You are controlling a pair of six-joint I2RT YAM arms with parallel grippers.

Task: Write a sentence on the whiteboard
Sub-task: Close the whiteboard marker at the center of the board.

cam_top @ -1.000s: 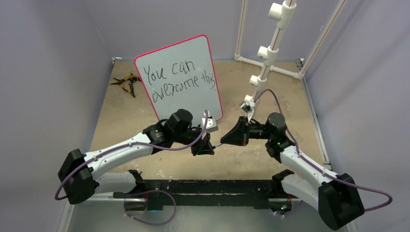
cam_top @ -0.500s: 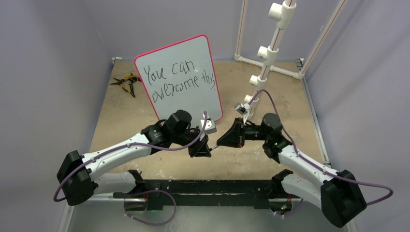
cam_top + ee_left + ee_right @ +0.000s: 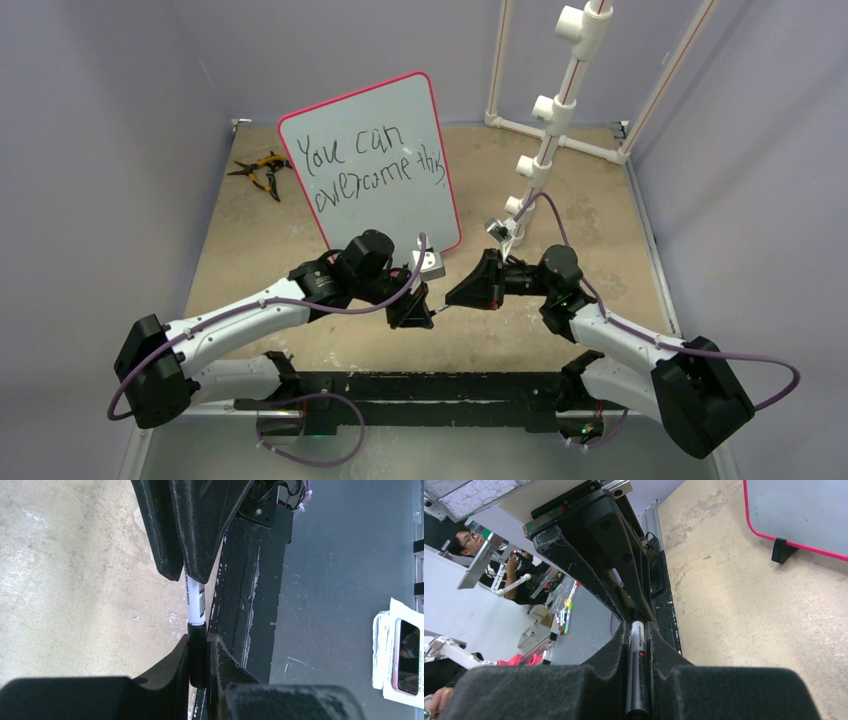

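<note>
The whiteboard (image 3: 392,108) stands tilted at the back with a pink rim, and its lower corner and black foot show in the right wrist view (image 3: 804,510). The sentence (image 3: 370,165) in black marker reads "You can overcome this". My two grippers meet tip to tip in front of the board. The left gripper (image 3: 418,312) (image 3: 199,652) is shut on the marker's black cap (image 3: 197,650). The right gripper (image 3: 462,294) (image 3: 637,635) is shut on the marker's barrel (image 3: 637,660) (image 3: 195,600). The cap sits on the barrel's end.
Yellow-handled pliers (image 3: 262,170) lie at the back left of the tan tabletop (image 3: 590,200). A white PVC pipe frame (image 3: 555,110) rises at the back right. A black rail (image 3: 420,390) runs along the near edge by the arm bases.
Both grippers have shifted slightly left and toward the near edge, the right one more, staying joined on the marker. The board has not moved.
</note>
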